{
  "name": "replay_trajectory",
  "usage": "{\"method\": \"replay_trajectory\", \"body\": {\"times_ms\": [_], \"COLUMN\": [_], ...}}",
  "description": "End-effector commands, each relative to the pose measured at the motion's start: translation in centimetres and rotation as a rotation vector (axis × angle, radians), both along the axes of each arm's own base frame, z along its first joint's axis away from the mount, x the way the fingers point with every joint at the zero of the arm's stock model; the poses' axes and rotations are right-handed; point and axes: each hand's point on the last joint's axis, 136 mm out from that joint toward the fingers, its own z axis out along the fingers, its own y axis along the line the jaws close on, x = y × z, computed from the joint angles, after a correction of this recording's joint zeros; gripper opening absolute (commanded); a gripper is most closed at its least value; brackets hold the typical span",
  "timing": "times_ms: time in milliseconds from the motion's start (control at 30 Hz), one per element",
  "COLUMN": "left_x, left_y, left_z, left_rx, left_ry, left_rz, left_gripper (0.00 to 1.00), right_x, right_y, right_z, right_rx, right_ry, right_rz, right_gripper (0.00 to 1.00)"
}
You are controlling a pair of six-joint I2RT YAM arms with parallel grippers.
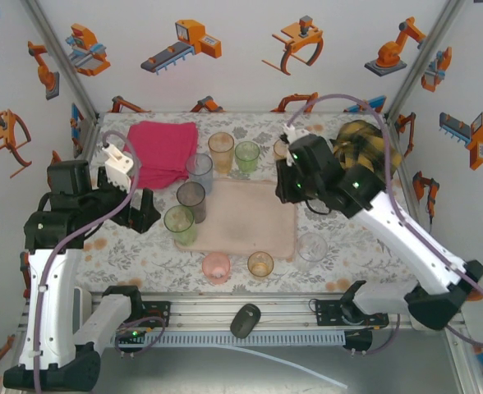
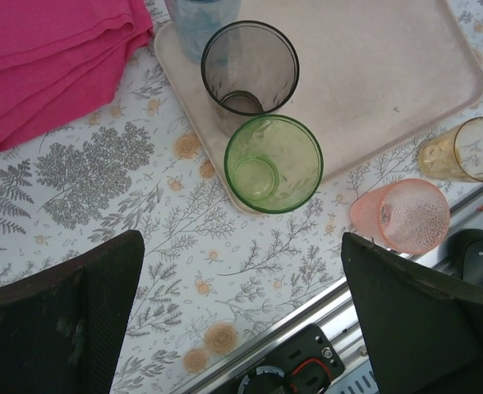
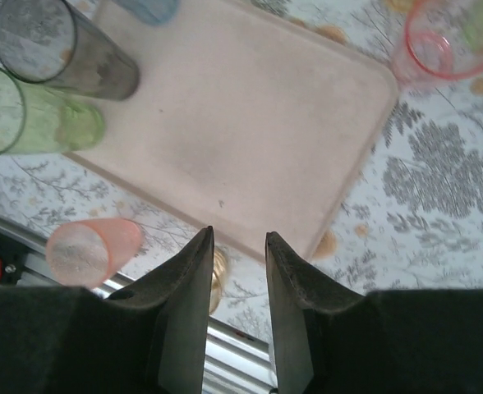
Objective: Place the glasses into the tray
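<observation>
The pale pink tray [image 1: 254, 222] lies mid-table with its middle bare. A grey glass [image 2: 250, 66] and a green glass [image 2: 273, 162] stand at its left edge, and a pale blue glass [image 2: 200, 20] is at its far left corner. A pink glass [image 2: 406, 215] and an orange glass [image 2: 463, 148] lie in front of the tray, with a clear glass [image 1: 311, 246] to its right. Behind it stand an orange glass [image 1: 221, 152] and a green glass [image 1: 246, 156]. My left gripper [image 1: 140, 212] hovers open, left of the tray. My right gripper [image 3: 237, 238] hangs over the tray's right part, jaws narrowly apart and empty.
A folded magenta cloth [image 1: 163, 152] lies at the back left. A yellow and black object [image 1: 365, 148] sits at the back right. A black mouse [image 1: 244, 320] rests on the metal rail [image 1: 250, 308] along the table's near edge. White walls close in the sides.
</observation>
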Motion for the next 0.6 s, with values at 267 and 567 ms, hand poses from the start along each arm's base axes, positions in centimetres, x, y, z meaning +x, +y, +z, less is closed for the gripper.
{"method": "replay_trajectory", "body": {"times_ms": [267, 567], "left_x": [-0.2, -0.1], "left_y": [-0.3, -0.2], "left_z": [-0.2, -0.1], "left_rx": [-0.046, -0.082], "left_ry": [0.010, 0.017], "left_rz": [0.011, 0.027], "left_gripper": [0.98, 0.99], "right_x": [-7.1, -9.0], "right_y": [-10.9, -13.6], "right_z": [-1.9, -3.1], "right_rx": [-0.043, -0.055], "right_ry": [0.074, 0.093], "right_rz": [-0.279, -0.342], "right_gripper": [0.35, 0.40]}}
